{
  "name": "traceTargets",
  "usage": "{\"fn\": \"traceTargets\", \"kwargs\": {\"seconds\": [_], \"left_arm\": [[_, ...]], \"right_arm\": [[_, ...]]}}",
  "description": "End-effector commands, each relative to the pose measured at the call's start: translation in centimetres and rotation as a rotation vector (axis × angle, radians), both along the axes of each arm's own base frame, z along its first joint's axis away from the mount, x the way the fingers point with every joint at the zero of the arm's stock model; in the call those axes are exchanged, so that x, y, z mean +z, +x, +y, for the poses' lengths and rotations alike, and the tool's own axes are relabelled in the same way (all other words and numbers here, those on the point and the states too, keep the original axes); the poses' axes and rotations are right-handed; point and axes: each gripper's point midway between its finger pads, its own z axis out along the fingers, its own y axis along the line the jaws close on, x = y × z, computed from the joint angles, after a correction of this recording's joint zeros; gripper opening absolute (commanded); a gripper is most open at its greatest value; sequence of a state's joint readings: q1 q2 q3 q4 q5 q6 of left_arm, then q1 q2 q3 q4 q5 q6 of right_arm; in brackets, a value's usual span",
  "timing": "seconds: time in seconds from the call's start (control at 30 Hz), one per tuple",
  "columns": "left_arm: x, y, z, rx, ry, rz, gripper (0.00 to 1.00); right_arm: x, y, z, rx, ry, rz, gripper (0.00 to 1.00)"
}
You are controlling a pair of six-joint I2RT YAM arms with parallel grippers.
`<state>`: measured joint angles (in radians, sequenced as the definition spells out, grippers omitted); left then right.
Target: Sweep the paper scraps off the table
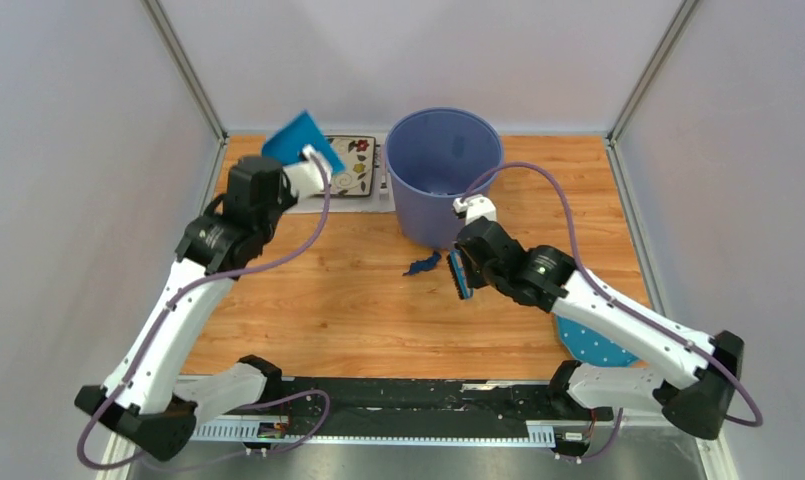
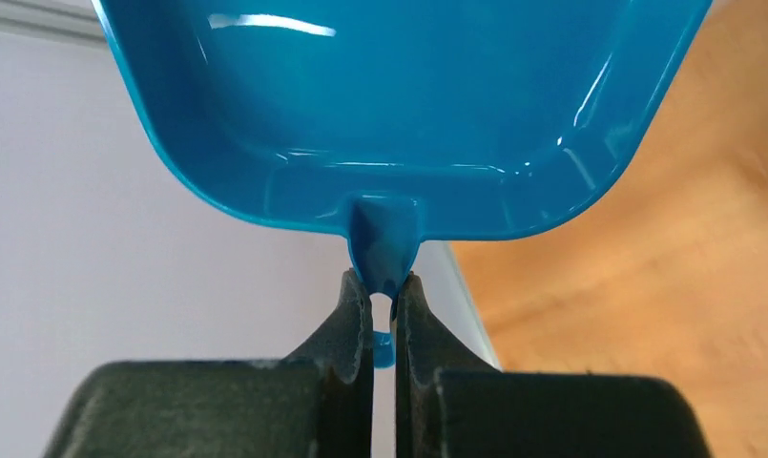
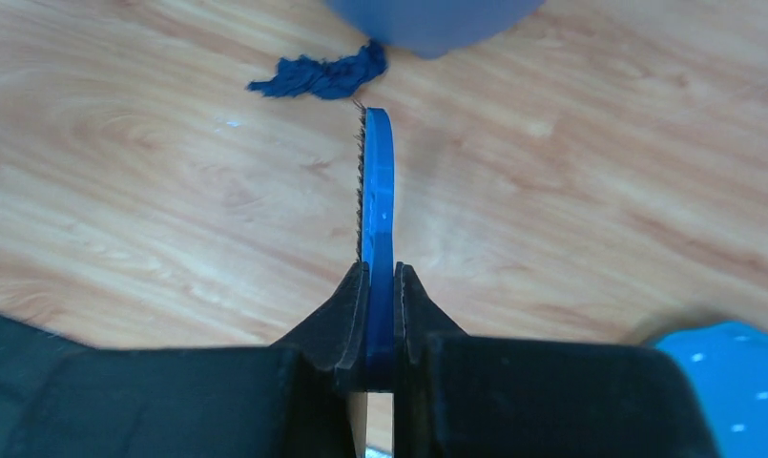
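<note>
**Here, one blue scrap lies at the bucket's foot, brush just beside it**

Overhead, a single dark blue crumpled paper scrap (image 1: 421, 265) lies on the orange-brown wood-grain surface (image 1: 328, 310), a little below the centre of the frame. It sits against the lower edge of a tall blue-violet plastic bucket (image 1: 418, 215). Just to its right, the right jaws are clenched on a small flat blue brush (image 1: 459, 273).

The right wrist view shows that brush (image 3: 377, 191) edge-on, rising from the jaws to the middle of the frame with fine bristles along its left side. The scrap (image 3: 318, 76) is just above and left of the brush tip. I cannot tell whether the two touch. The scrap's right end meets the bucket's base (image 3: 427, 17) at the top edge.

At the upper left of the overhead view, the left jaws grasp a bright blue plastic dustpan (image 1: 296, 138), which is raised off the surface. Just to its right lies a white placemat with a dark-rimmed cream flowered panel (image 1: 358, 165). In the left wrist view the dustpan's glossy hollow (image 2: 399, 105) fills the top of the frame, and its short handle tab is pinched between the jaws.

A blue cloth with white polka dots (image 1: 590, 345) lies at the lower right, partly under the right arm (image 1: 628, 310).
</note>
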<state>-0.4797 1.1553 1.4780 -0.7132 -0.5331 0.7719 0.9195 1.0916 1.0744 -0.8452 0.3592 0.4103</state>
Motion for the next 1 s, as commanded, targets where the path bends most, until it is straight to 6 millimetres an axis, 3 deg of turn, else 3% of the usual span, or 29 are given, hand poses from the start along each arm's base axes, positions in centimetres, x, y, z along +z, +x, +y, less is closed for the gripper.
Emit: {"fn": "traceTargets", "kwargs": {"seconds": [0.0, 0.03, 0.07, 0.1, 0.2, 0.3, 0.47, 0.53, 0.67, 0.83, 0.97], "left_arm": [[-16.1, -7.0, 1.2, -0.036, -0.066, 0.508, 0.0], [-18.7, -8.5, 0.7, -0.073, -0.111, 0.607, 0.0], [-20.5, -9.5, 1.0, -0.066, -0.132, 0.665, 0.0], [-23.5, -11.1, 1.2, -0.068, -0.131, 0.756, 0.0], [-28.0, -13.3, 0.8, -0.092, -0.146, 0.884, 0.0], [-30.7, -14.5, 0.6, -0.104, -0.141, 0.968, 0.0], [-33.6, -15.1, 0.5, -0.122, -0.118, 1.052, 0.0], [-34.3, -15.5, 0.1, -0.142, -0.13, 1.081, 0.0], [-34.8, -15.8, -0.6, -0.171, -0.158, 1.119, 0.0], [-35.5, -16.1, -1.2, -0.207, -0.115, 1.143, 0.0], [-35.8, -15.8, -1.2, -0.211, -0.069, 1.151, 0.0]], "right_arm": [[0.0, 4.3, 1.0, 0.08, -0.227, -0.123, 0.0], [0.3, 4.8, 1.6, 0.104, -0.26, -0.136, 0.0], [-0.9, 5.4, 2.4, 0.135, -0.314, -0.122, 0.0], [-1.1, 5.9, 2.8, 0.196, -0.376, -0.133, 0.0], [-1.4, 7.3, 5.1, 0.269, -0.44, -0.184, 0.0], [-1.3, 9.2, 6.5, 0.309, -0.478, -0.253, 0.0], [-3.9, 10.0, 8.5, 0.365, -0.506, -0.208, 0.0], [-5.7, 9.3, 9.8, 0.395, -0.468, -0.135, 0.0], [-6.5, 7.7, 13.0, 0.436, -0.34, -0.046, 0.0], [-2.8, 4.3, 19.5, 0.53, -0.061, -0.008, 0.0], [-0.1, 3.3, 20.4, 0.507, 0.015, 0.002, 0.0]]}}
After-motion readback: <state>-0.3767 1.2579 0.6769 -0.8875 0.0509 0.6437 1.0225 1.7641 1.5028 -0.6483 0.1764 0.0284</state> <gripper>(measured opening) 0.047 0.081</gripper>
